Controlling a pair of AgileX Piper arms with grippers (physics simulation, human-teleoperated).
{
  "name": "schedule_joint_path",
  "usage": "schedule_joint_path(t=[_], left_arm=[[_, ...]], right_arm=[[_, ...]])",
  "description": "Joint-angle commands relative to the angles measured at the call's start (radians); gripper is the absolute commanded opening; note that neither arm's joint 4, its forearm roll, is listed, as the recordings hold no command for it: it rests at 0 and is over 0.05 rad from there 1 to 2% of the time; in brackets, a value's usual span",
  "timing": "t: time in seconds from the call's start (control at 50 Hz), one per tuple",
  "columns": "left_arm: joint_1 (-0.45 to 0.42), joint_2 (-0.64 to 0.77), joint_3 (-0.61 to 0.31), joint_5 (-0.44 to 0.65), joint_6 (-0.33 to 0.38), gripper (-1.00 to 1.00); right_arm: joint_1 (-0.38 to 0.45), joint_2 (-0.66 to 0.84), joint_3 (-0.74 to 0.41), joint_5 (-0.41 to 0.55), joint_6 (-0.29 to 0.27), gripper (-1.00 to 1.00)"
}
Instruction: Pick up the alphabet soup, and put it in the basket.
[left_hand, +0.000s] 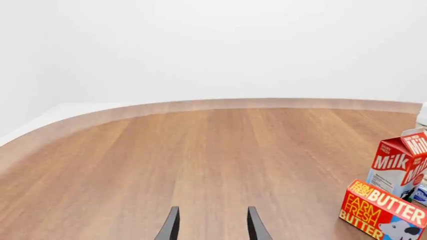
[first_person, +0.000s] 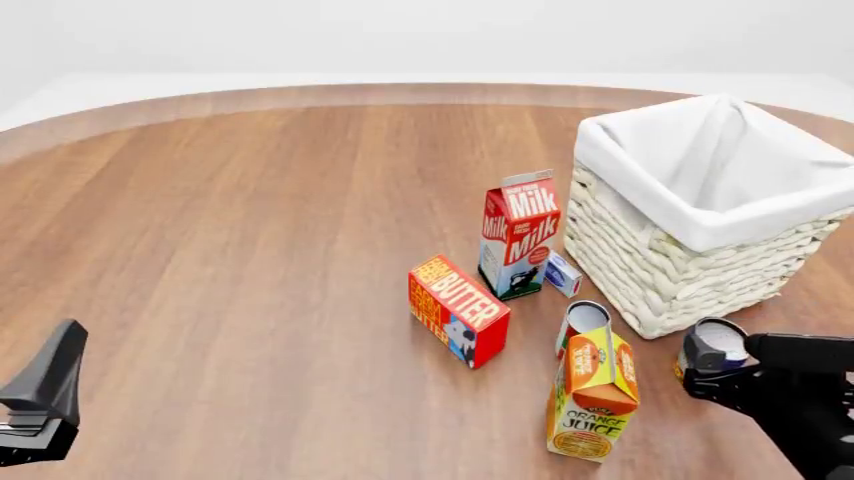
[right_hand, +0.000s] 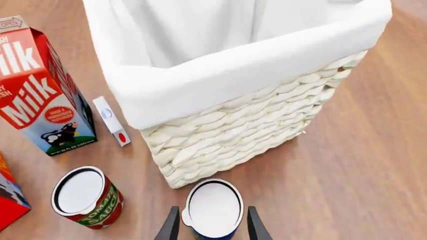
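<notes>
Metal can, so rigid and rather heavy for its size: this is how I judge the alphabet soup (right_hand: 212, 210). It stands upright on the table (first_person: 267, 250), just beside the near corner of the basket (right_hand: 253, 125), with its pale round top facing up. The right gripper (right_hand: 212, 231) has its jaws spread, one on each side of the can, but I cannot tell if they touch the wall already. The smooth label may be slippery, so I think the best hold is across the middle of the round side, low enough that the can does not tip. It will not dent under a firm squeeze.

A tomato sauce can (right_hand: 87, 197) stands near, and the milk carton (right_hand: 43, 90) is further away. The left gripper (left_hand: 212, 225) has its jaws also spread, over bare wood, holding nothing.
</notes>
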Motion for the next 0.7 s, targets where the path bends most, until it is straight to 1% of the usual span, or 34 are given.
schedule_joint_path(t=[0.02,0.06,0.14,0.7], left_arm=[[0.000,0.000,0.000,0.000,0.000,1.00],[0.000,0.000,0.000,0.000,0.000,1.00],[0.000,0.000,0.000,0.000,0.000,1.00],[0.000,0.000,0.000,0.000,0.000,1.00]], right_arm=[[-0.016,0.112,0.003,-0.085,-0.006,1.00],[-0.015,0.118,0.003,-0.089,-0.006,1.00],[-0.012,0.175,0.003,-0.134,-0.005,1.00],[-0.007,0.354,0.003,-0.261,0.000,1.00]])
